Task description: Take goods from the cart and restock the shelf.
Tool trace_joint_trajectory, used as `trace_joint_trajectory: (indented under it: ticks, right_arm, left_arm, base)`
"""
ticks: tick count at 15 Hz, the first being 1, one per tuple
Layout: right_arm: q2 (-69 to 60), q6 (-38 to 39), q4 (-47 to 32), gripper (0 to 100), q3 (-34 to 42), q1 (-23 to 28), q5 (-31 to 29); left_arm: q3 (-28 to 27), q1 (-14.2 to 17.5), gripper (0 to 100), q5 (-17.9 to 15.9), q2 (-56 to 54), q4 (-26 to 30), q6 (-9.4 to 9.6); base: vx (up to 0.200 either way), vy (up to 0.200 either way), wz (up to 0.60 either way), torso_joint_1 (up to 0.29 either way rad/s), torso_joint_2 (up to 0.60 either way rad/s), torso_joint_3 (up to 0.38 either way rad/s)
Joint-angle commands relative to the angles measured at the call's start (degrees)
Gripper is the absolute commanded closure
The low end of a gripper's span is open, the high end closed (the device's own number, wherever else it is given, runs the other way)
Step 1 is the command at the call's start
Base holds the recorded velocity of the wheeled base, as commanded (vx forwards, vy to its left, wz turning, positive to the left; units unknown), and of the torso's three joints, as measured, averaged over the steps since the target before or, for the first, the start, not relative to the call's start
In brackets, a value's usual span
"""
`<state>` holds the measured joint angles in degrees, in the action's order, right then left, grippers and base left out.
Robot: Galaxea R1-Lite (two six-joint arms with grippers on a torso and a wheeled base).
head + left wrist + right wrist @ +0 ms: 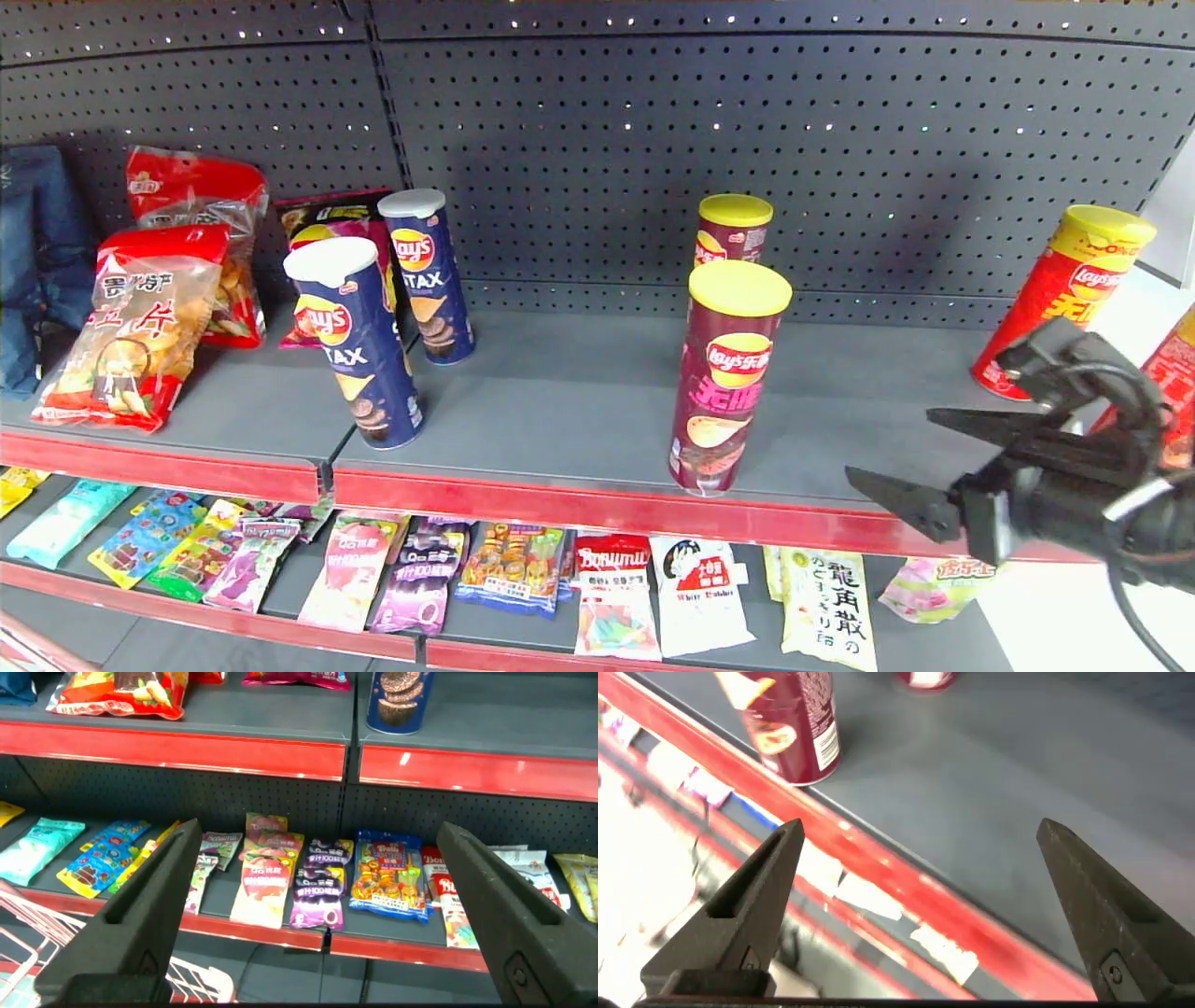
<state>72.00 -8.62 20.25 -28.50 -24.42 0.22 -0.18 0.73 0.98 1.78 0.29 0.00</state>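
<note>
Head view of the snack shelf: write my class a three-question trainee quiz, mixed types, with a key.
1. True or false: the black right gripper holds a tube.
2. How many tall dark-blue chip tubes with white lids stand on the grey upper shelf? A one, B two, C three.
3. Fill in: the front maroon chip tube has a ___ lid.
Key: 1 false; 2 B; 3 yellow.

Logos with lettering stand on the blue cans (359,341), the maroon cans (724,373) and the red can (1064,299). Large characters mark the snack bags (131,327); the packets (616,593) below carry small print.
</note>
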Motion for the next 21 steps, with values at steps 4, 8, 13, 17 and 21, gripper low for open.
trace_joint_trajectory:
  ticks: [4, 8, 13, 17, 21]
  right_arm:
    - [-46.7, 0.1, -12.6, 0, 17.6, 16.3, -3.4]
    - [-66.6, 5.0, -32.1, 0, 18.7, 18.9, -3.4]
    - [-66.5, 8.4, -22.4, 0, 26.1, 18.8, 0.7]
    - [-66.4, 8.5, -20.2, 0, 28.4, 18.8, 0.3]
    - [-66.4, 8.5, -20.2, 0, 28.4, 18.8, 0.2]
  left_arm:
    - [-0.1, -1.0, 0, -1.3, 0.2, 0.2, 1.49]
    - [0.0, -1.0, 0, -1.3, 0.1, 0.2, 1.41]
    - [0.0, -1.0, 0, -1.3, 0.0, 0.2, 1.32]
    - [0.0, -1.0, 0, -1.3, -0.3, 0.1, 1.14]
    - [0.0, -1.0, 0, -1.3, -0.2, 0.2, 1.14]
  base:
    - [0.0, 0.0, 0.0, 0.0, 0.0, 0.0]
    - [0.0, 0.0, 0.0, 0.0, 0.0, 0.0]
    - [0.0, 0.0, 0.0, 0.0, 0.0, 0.0]
    - [0.0, 0.0, 0.0, 0.0, 0.0, 0.0]
    - [0.0, 0.0, -0.15, 0.001, 0.0, 0.002]
